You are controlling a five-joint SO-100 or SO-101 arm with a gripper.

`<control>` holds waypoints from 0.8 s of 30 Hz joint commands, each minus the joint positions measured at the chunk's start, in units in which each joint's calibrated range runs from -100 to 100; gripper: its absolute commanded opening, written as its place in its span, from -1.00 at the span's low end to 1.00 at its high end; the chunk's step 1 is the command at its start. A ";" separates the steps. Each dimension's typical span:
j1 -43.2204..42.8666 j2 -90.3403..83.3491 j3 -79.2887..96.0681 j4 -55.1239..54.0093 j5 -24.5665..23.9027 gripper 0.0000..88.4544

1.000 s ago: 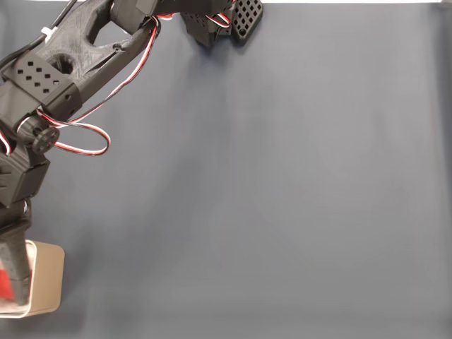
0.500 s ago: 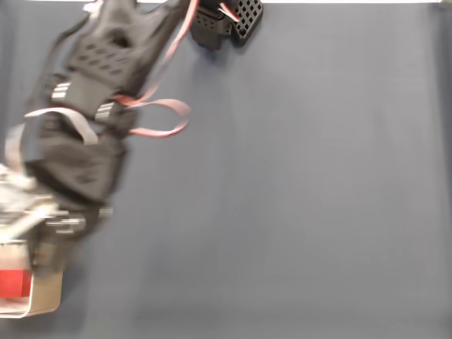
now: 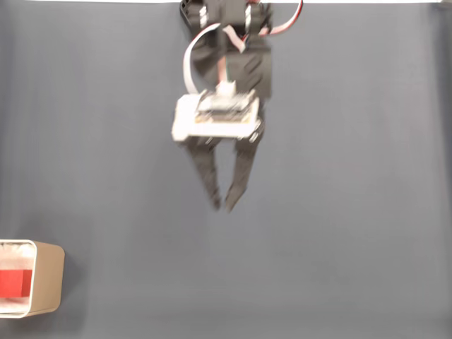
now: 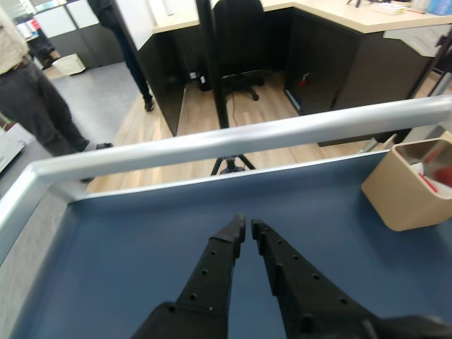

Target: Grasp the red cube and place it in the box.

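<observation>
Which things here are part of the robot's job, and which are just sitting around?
Part of the job:
- the red cube, lying inside the box
- the box, at the table's edge
- the gripper, nearly closed, holding nothing

Just around:
- the blue table
- the metal rail along the table's edge
- the office chair and the desk behind it

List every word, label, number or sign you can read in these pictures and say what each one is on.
No readable text in the fixed view or the wrist view.
The box and the red cube inside it have plain faces.
The circuit board on the arm is blurred; any print on it cannot be read.
The gripper and the blue mat bear no markings.
</observation>
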 commanded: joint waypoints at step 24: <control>-1.53 -59.84 54.79 39.28 3.71 -1.00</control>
